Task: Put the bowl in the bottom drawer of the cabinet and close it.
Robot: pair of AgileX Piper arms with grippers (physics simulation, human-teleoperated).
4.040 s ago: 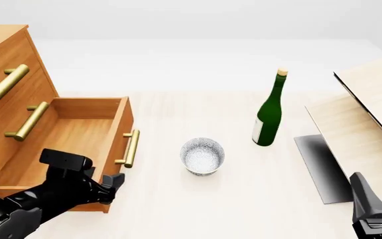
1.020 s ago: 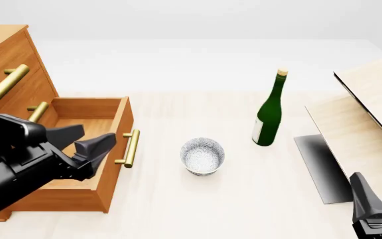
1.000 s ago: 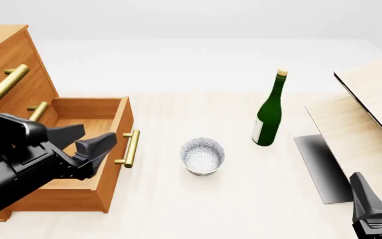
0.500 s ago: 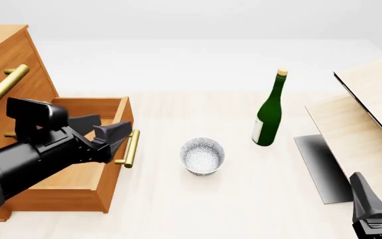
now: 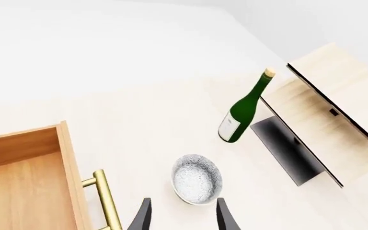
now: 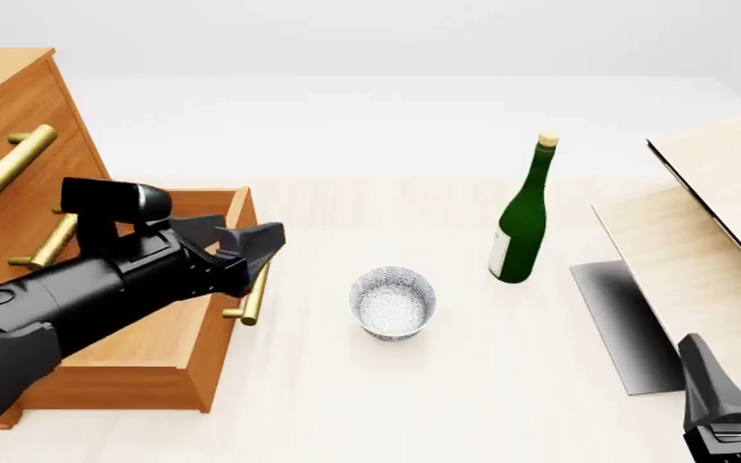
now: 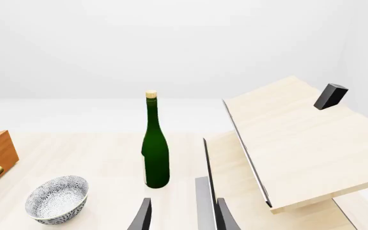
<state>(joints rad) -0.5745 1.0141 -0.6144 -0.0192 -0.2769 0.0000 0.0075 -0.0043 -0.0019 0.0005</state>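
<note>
Speckled white bowl (image 6: pixel 393 302) upright beside cabinet's (image 6: pixel 11 116) open bottom drawer (image 6: pixel 151 318)

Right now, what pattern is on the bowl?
White with a fine grey speckle on the bowl, clearest in the right wrist view.

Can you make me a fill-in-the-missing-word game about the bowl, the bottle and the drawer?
1. The bowl stands on the table, not in the bottom drawer, which is pulled ____.
2. The bottle is coloured ____.
3. The arm reaching toward the bowl is the ____ one.
4. The left tool holds ____.

Missing words: open; green; left; nothing
</note>
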